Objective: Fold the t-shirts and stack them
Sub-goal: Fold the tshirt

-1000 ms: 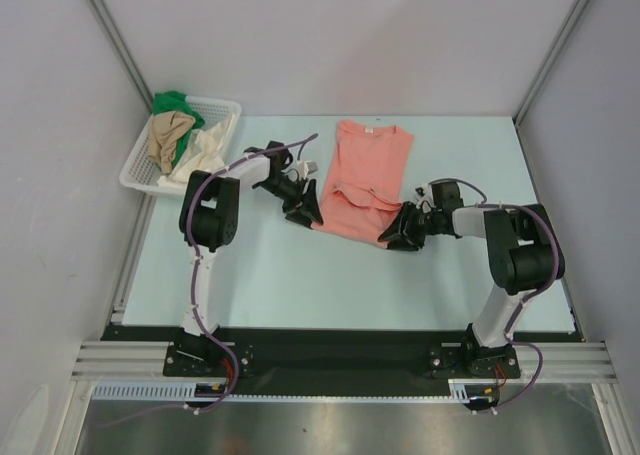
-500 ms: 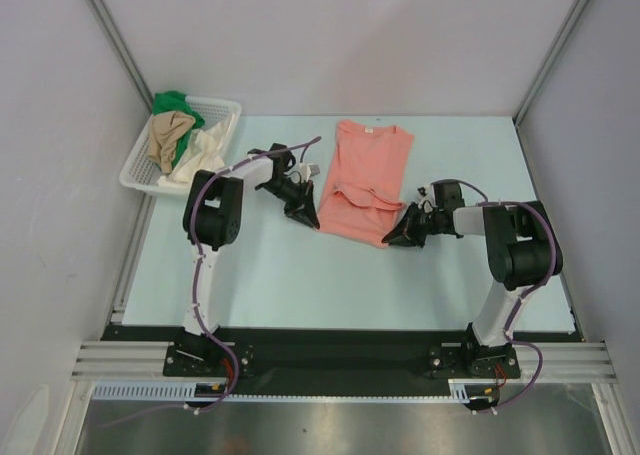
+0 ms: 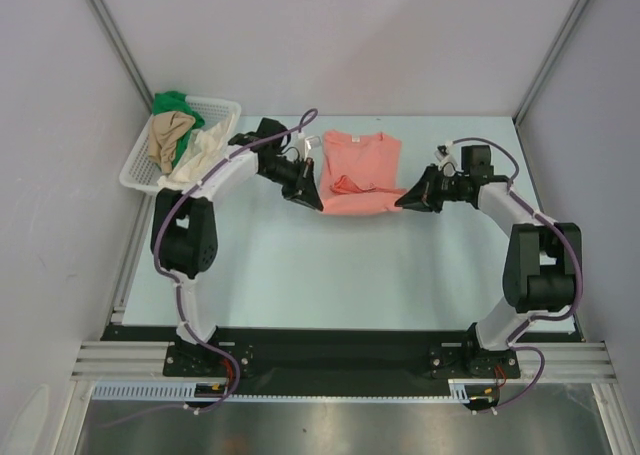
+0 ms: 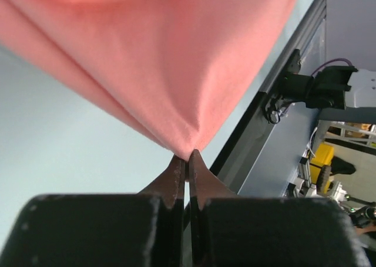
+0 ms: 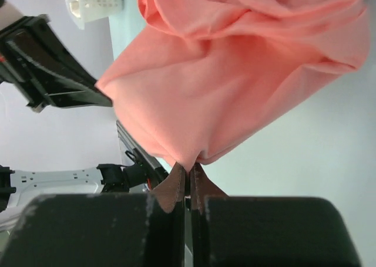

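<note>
- The left claw (image 4: 188,156) was clamped shut on the near-left corner of the salmon-pink t-shirt (image 3: 362,167).
- The right claw (image 5: 189,169) was pinched closed on that shirt's near-right corner.
- The shirt lay toward the far side of the tabletop (image 3: 300,265), between the two claws, with loose folds on top.
- A green t-shirt (image 3: 172,102), a tan t-shirt (image 3: 168,135) and a cream t-shirt (image 3: 205,147) sat heaped in the white basket (image 3: 226,105) at the far left.

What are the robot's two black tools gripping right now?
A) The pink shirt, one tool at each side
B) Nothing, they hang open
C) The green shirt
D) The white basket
A: the left tool and the right tool are each pinched shut on a near corner of the salmon-pink t-shirt.
</note>
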`<state>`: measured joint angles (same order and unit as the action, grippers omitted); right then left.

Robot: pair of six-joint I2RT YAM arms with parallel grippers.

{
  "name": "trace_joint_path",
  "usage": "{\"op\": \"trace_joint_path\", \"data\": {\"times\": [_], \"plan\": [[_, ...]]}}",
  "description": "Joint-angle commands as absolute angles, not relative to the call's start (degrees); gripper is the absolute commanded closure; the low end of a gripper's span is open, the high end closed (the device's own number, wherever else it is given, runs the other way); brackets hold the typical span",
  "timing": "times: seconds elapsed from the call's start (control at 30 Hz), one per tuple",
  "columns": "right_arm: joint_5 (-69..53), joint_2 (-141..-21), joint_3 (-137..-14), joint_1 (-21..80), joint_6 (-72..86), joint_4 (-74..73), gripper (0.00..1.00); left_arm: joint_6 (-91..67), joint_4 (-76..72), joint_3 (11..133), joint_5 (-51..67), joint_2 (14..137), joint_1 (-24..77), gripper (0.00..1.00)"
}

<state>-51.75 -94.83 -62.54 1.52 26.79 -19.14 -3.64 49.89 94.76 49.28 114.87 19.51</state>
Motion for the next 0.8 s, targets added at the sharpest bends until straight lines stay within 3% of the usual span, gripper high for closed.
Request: {"op": "trace_joint_path", "data": {"times": [0.0,0.27,0.53,0.77], "plan": [[-54.3,-91.9,-64.8,0.8,24.3,-27.1,1.00,-3.3,50.2,93.1,50.6,109.3,21.1,0.99],[-54.3,-86.2,-63.8,0.8,22.9,-29.1,1.00,-3.4,49.7,87.5,50.2,104.7,22.9,1.00],[-51.8,-83.8,-54.6,1.5,22.3,-25.6,1.00,-3.2,47.0,80.6,48.2,103.1,22.9,0.99],[-49.7,-87.3,-57.4,1.6,22.1,-23.4,1.00,-2.5,48.4,92.6,46.8,109.1,22.0,1.00]]}}
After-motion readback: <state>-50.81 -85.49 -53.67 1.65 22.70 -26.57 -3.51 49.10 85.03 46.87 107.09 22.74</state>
